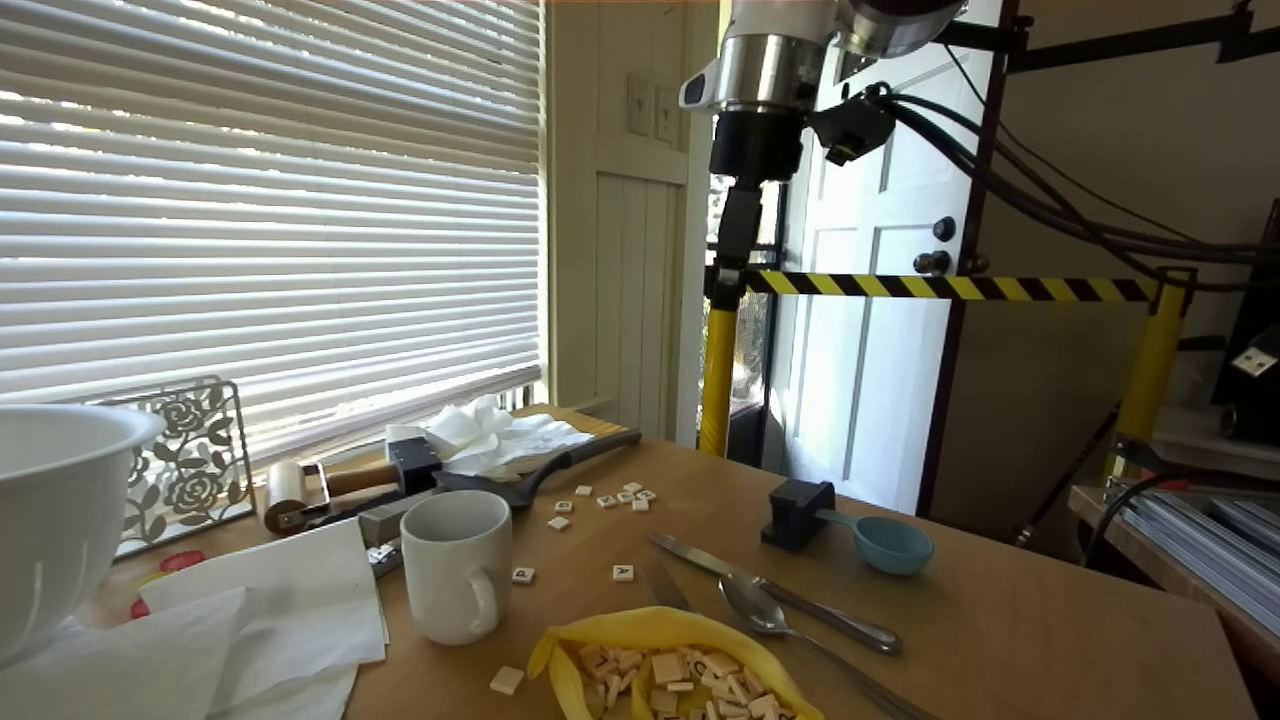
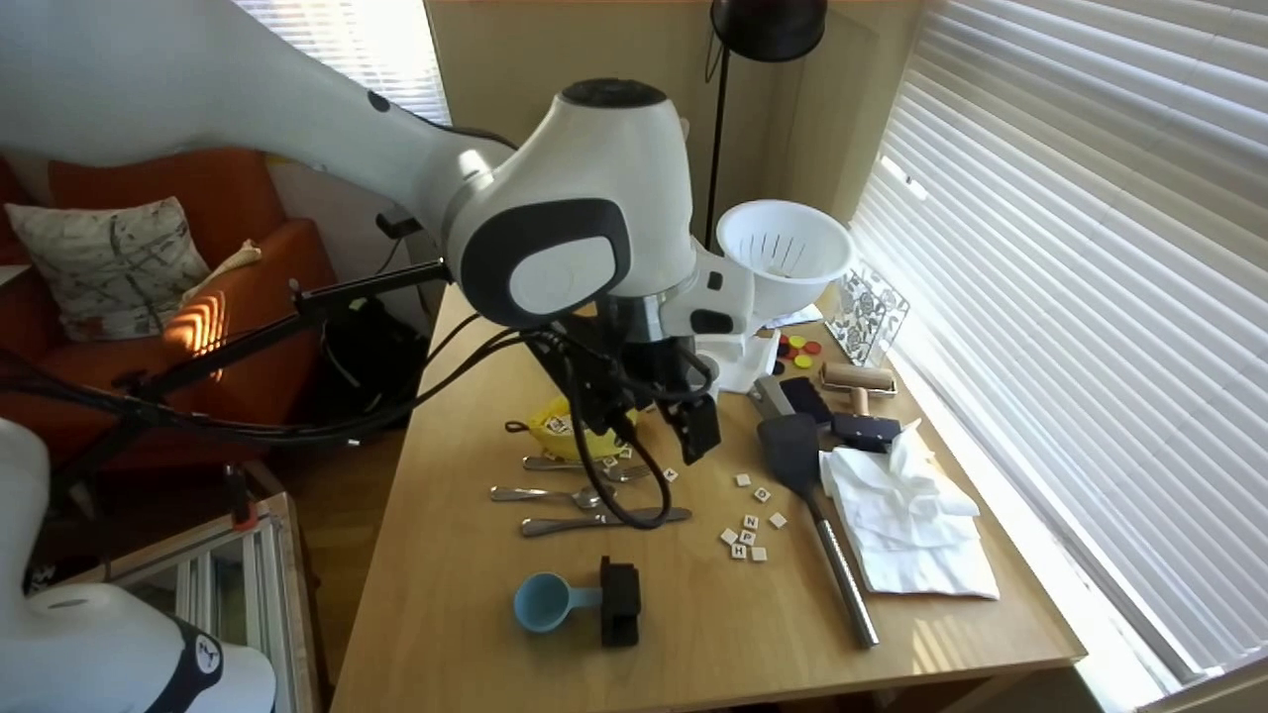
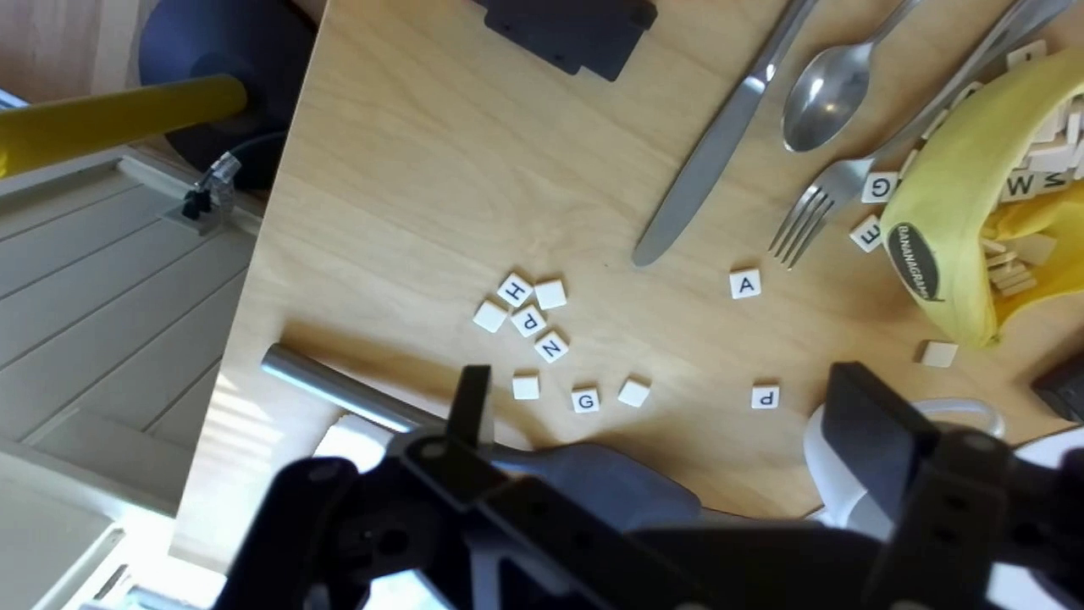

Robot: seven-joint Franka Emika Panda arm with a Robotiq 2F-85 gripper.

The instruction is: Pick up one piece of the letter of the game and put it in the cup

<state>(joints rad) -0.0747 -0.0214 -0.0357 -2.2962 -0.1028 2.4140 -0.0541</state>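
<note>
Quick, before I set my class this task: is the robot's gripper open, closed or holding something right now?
Gripper: open, jaws wide apart in the wrist view, holding nothing.

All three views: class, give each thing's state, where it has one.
Black robot gripper: open, empty
Cylindrical white ceramic mug: upright
Square pale letter tiles: some letter-up, others blank-up
Yellow banana-shaped fabric pouch: open
Large white bowl: upright
White slatted blinds: lowered
White panelled door: seems open
</note>
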